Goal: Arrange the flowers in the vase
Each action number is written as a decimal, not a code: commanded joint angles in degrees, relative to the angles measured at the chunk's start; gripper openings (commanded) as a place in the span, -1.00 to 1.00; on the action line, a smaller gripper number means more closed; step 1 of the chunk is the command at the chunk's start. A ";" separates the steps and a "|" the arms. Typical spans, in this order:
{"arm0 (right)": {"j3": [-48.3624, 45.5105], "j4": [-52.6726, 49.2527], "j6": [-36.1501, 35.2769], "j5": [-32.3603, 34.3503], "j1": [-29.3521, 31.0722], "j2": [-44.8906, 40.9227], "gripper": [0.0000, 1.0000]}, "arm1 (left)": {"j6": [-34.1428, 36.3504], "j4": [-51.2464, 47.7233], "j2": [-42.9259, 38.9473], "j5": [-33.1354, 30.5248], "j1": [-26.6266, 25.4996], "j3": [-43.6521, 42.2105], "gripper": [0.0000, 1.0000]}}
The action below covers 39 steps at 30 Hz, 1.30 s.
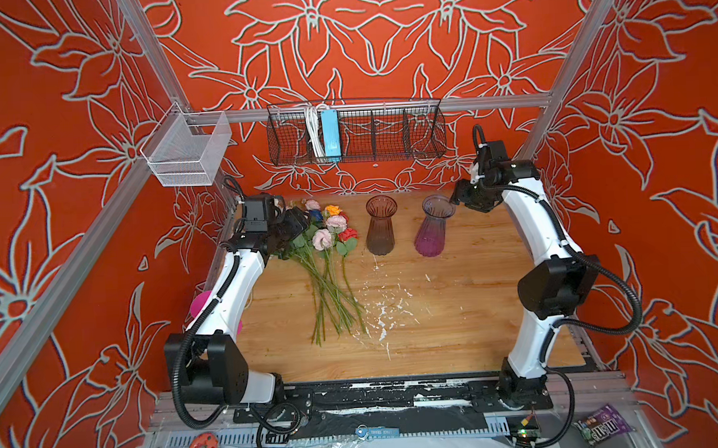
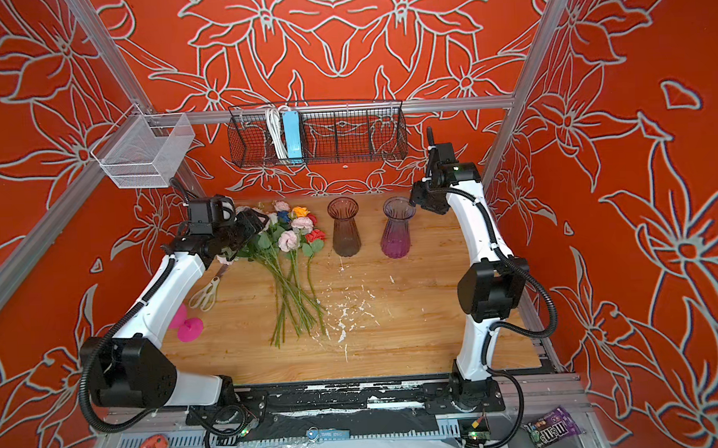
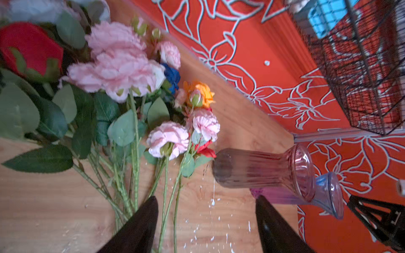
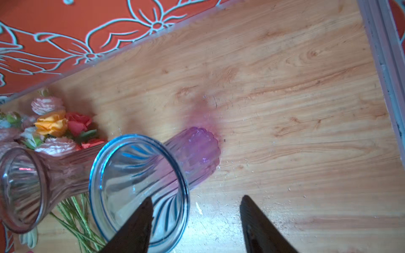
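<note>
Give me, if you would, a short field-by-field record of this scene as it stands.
flowers: lying in a bunch on the wooden table, none in a vase
brown vase: upright, empty
purple vase: upright, empty, right of the brown one
left gripper: open, above the flower stems
right gripper: open, at the purple vase's rim
scissors: on the table beside the left arm

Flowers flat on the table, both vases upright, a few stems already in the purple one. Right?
No: the purple vase is empty, as the right wrist view into its mouth shows. The flowers lie on the table; brown vase upright too.
</note>
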 commanded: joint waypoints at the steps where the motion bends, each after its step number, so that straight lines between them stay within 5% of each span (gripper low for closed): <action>1: -1.47 -1.61 -0.15 -0.26 1.19 -0.73 0.19 | -0.07 -0.53 -1.64 3.36 -0.15 0.78 0.42; 23: -4.96 1.48 3.32 3.99 3.04 1.79 -0.49 | -1.69 1.74 -3.44 5.04 -0.16 -1.70 0.42; 31: -5.97 5.07 5.46 0.70 3.06 0.40 -1.00 | -1.31 1.87 -3.65 5.05 -0.10 -1.65 0.42; 39: -9.46 8.50 7.05 -6.75 3.46 -6.60 -1.00 | 0.21 1.08 -3.38 3.21 0.01 -1.34 0.42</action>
